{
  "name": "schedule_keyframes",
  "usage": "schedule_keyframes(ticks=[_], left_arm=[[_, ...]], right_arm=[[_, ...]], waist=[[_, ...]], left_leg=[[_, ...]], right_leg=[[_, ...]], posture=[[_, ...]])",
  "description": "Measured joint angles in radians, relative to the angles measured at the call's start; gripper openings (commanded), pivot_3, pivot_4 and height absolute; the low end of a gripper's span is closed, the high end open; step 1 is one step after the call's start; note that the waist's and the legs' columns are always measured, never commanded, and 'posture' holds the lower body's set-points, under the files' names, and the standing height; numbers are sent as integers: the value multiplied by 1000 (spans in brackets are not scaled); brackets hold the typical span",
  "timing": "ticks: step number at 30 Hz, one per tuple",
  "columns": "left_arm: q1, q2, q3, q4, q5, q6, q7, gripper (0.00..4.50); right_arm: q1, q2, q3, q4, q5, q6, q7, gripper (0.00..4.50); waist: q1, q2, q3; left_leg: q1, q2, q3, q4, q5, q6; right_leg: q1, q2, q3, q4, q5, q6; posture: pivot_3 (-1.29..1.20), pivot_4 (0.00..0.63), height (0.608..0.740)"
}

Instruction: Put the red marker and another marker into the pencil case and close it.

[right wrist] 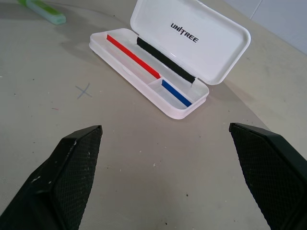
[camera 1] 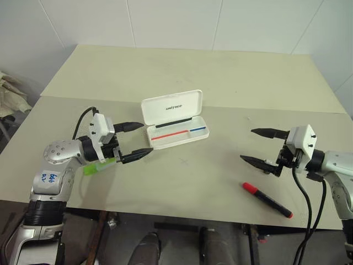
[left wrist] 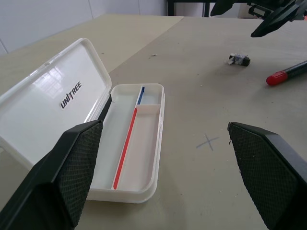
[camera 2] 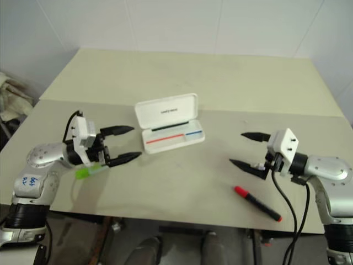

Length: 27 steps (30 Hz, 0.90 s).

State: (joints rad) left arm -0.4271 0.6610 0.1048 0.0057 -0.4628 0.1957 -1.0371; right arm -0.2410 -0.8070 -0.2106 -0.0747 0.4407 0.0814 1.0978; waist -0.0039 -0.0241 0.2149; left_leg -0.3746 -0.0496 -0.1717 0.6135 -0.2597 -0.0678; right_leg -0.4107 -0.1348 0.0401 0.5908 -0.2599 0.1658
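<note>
Left gripper (camera 1: 134, 140) held level above the left part of the table (camera 1: 220, 77), near its front edge, pointing inward to the right, both black fingers spread wide and empty. Right gripper (camera 1: 261, 146) above the right part, near the front edge, aimed inward to the left, tilted slightly down, fingers likewise wide apart, nothing between them.
</note>
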Motion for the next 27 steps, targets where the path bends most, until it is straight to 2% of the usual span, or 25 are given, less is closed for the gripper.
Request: schedule_keyframes(ticks=[11,18,21,23,27], left_arm=[[-6,-26,-8,8,10,-22,-2,4471],[4,-24,-8,8,18,-25,-2,4471],[6,-25,-8,8,18,-26,-4,3906],[7,-25,-10,9,20,-26,-3,3246],[-31,-32,-61,45,43,-18,-14,3246]], right_arm=[[-66,24,15,29,-9,-15,2,4500],[-118,69,70,47,-13,-16,9,4500],[-123,109,101,39,-22,-17,0,4500],[-123,121,123,37,-28,-17,-5,4500],[-140,139,131,35,-33,-17,-6,4500]], waist=[[0,0,0],[-1,0,0],[-1,0,0],[0,0,0],[0,0,0]], left_leg=[[1,3,3,0,0,-1],[2,3,4,0,0,-1],[2,3,5,0,-1,-1],[2,3,5,0,-1,-1],[2,3,5,0,0,-1]], right_leg=[[-1,3,2,0,1,-1],[-1,4,4,0,1,-1],[-1,4,4,0,2,-1],[-1,4,4,0,2,-1],[-1,4,4,0,2,-1]], posture=[[0,150,740],[0,150,740],[0,150,740],[0,150,740],[0,150,740]])
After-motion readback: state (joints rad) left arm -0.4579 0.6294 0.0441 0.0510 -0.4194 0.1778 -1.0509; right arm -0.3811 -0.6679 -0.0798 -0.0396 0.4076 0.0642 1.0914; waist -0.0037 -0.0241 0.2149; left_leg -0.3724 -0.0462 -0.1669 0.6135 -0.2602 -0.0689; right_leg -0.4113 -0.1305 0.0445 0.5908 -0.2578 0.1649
